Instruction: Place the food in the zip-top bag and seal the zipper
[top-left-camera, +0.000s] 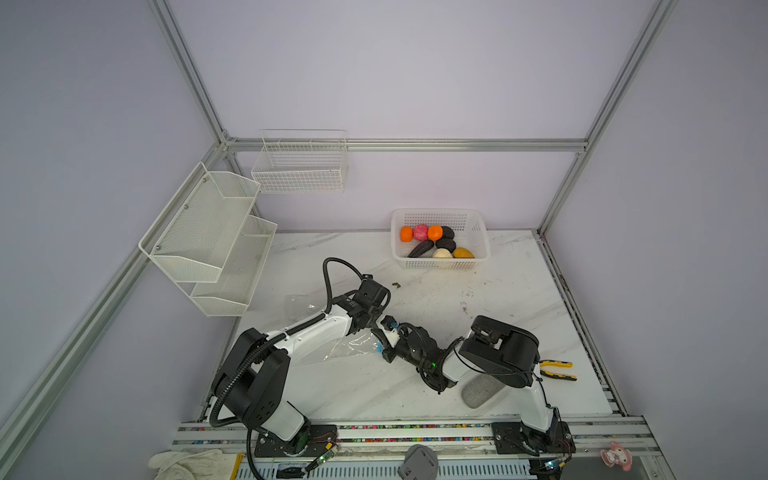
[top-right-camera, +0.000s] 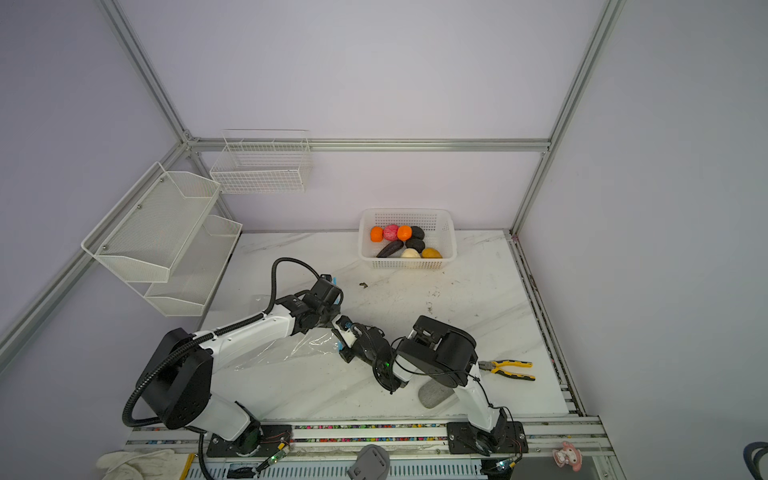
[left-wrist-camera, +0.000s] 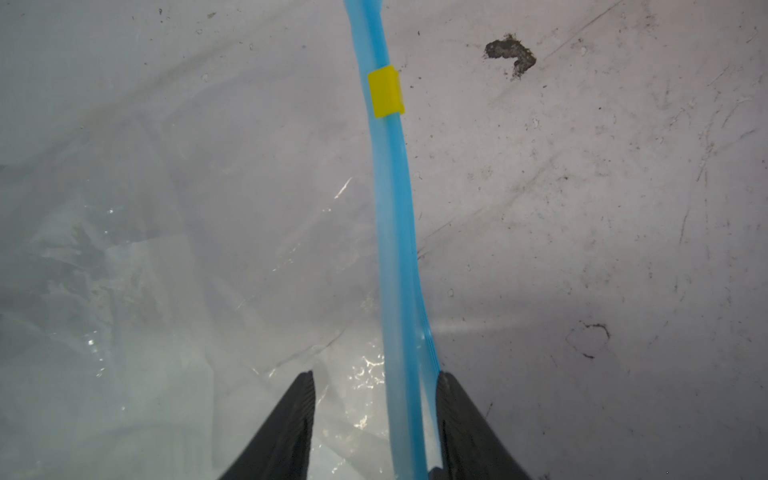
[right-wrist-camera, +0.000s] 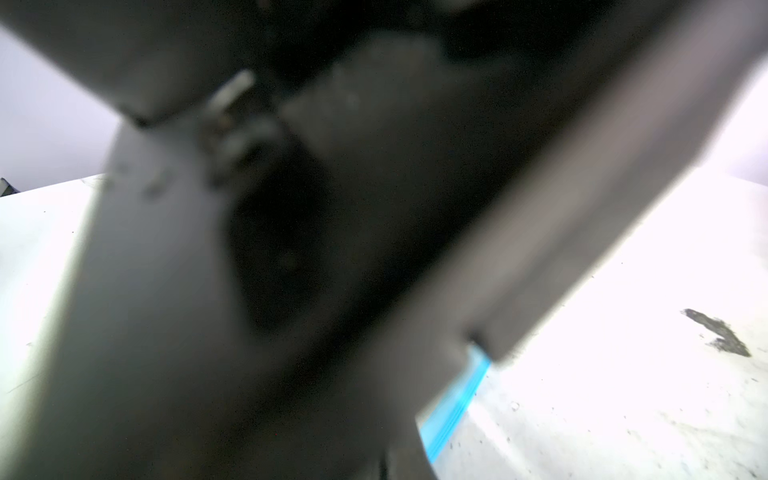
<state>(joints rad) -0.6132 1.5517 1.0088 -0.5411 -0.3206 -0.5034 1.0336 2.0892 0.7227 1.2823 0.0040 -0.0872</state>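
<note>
**Desk:** Bag position?

**Op:** I see the zip-top bag lying crumpled on the table. It is well apart from the basket, on the basket's near-left side in both top views. My left arm covers part of it.

**Desk:** Zipper?

**Op:** The zipper is a blue strip along the bag edge that faces the basket. The yellow tab sits on it, well along the strip from my left fingertips. Close to those tips the two blue layers part slightly.

**Desk:** Food?

**Op:** The food is all in the basket, eight pieces: two orange, one pink, three black, one cream, one yellow-brown.

**Desk:** Grippers?

**Op:** My left gripper is spread and straddles the strip. The strip leans on one finger, with clear plastic showing in the gap to the other, so it is not clamped. My right gripper is pressed together on the strip's end, just beside the left one. Its wrist view is mostly a blurred dark body, with only a sliver of blue strip showing.

**Desk:** Surroundings?

**Op:** Yellow-handled pliers lie near-right of the basket, close to the table edge. The grey pad lies farther from the basket than the pliers, partly under my right arm. White wire racks hang on the walls left of the basket.
</note>
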